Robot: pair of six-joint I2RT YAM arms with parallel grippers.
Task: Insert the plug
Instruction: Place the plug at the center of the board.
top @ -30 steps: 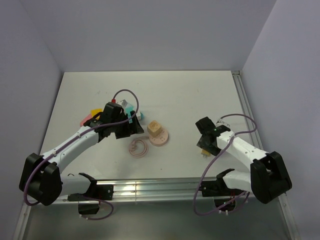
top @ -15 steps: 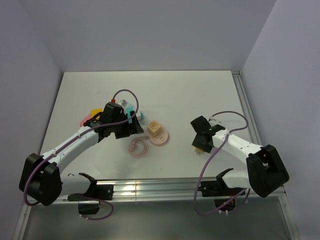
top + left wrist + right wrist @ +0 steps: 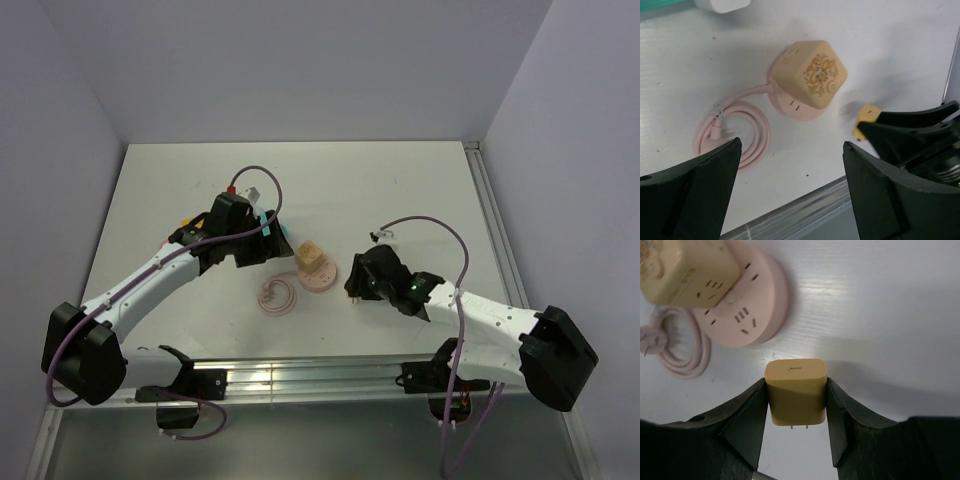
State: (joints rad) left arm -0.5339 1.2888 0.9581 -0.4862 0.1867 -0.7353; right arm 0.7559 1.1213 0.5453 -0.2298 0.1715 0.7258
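Note:
A beige socket cube [image 3: 310, 257] stands on its round pink base [image 3: 326, 278] mid-table, its pink cable coiled [image 3: 277, 296] to the left. My right gripper [image 3: 356, 281] sits just right of the base, shut on the yellow plug [image 3: 796, 390]. The plug hangs above the table, its two prongs pointing back toward the wrist, with the base [image 3: 747, 310] a short way ahead and to the left. My left gripper [image 3: 262, 245] hovers left of the cube, open and empty. Its wrist view looks down on the cube [image 3: 810, 75], the coil [image 3: 735, 135] and the plug [image 3: 866, 119].
Teal and white adapters [image 3: 262, 222] lie behind my left gripper, and pink and yellow pieces [image 3: 180, 232] lie left of it. A metal rail [image 3: 300, 375] runs along the near table edge, another [image 3: 490, 210] along the right edge.
My right arm has swung left from the right side of the table to just beside the pink base, carrying the plug. My left gripper has shifted slightly up and right.

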